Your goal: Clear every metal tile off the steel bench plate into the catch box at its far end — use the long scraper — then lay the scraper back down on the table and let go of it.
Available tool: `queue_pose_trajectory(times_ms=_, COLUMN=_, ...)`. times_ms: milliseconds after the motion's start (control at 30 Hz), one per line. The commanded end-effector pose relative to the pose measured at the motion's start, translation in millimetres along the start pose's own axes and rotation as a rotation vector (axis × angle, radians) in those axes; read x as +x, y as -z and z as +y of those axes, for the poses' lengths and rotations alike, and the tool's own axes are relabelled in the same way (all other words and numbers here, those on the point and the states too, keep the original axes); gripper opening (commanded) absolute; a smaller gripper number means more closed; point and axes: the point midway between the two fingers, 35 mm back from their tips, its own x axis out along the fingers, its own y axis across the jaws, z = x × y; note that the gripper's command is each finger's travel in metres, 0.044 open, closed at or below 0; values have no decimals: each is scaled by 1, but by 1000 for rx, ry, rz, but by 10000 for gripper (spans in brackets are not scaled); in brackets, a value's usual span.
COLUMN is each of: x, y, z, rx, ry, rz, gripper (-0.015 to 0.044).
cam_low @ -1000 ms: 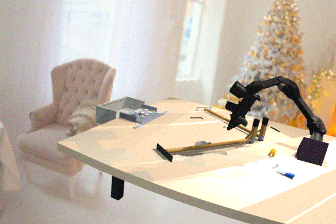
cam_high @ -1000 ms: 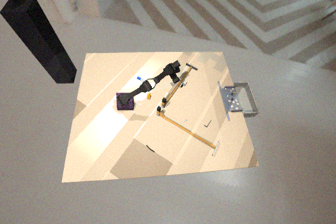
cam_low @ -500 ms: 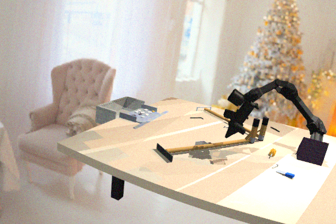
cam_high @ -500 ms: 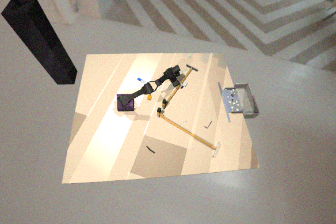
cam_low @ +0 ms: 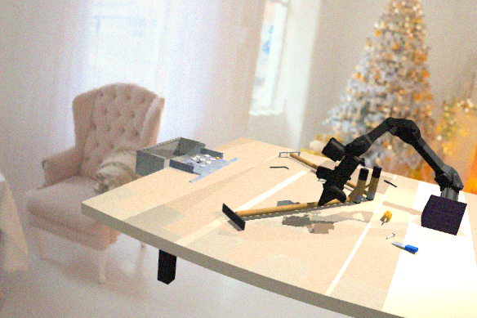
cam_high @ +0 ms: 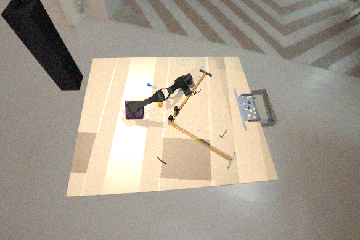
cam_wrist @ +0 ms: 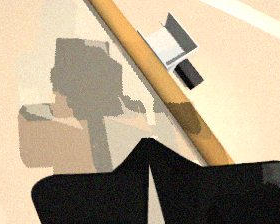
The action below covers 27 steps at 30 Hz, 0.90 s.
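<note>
The steel bench plate (cam_high: 242,109) (cam_low: 202,169) lies at the table's far end, with several small metal tiles (cam_high: 250,110) (cam_low: 208,162) on it, and the grey catch box (cam_high: 271,110) (cam_low: 151,163) at its end. One long wooden-handled tool (cam_high: 197,84) (cam_low: 278,208) (cam_wrist: 136,50) has a flat black blade. A second long tool (cam_high: 191,134) (cam_low: 304,161) has a thin grey head. Both have upright black-topped grips near the table's middle. My gripper (cam_high: 188,94) (cam_low: 321,203) (cam_wrist: 148,140) is shut and empty, close to the black-bladed tool's shaft, its tips beside it in the wrist view.
A small bracket with a black handle (cam_high: 197,91) (cam_wrist: 188,75) lies beside the shaft. An orange item (cam_high: 159,104) (cam_low: 386,217) and a blue-handled item (cam_high: 149,85) (cam_low: 411,248) lie near the arm's base. An L-shaped key (cam_high: 222,136) (cam_low: 279,167) and a black strip (cam_high: 161,160) (cam_low: 390,183) lie elsewhere.
</note>
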Motion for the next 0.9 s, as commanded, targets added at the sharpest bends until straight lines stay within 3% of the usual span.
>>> queue_pose_trajectory(times_ms=0, x=10, y=8, z=2, rx=-8, ry=-5, rz=8, gripper=0)
queue_pose_trajectory(times_ms=867, x=29, y=11, z=-10, rx=-8, ry=-3, rz=9, gripper=0)
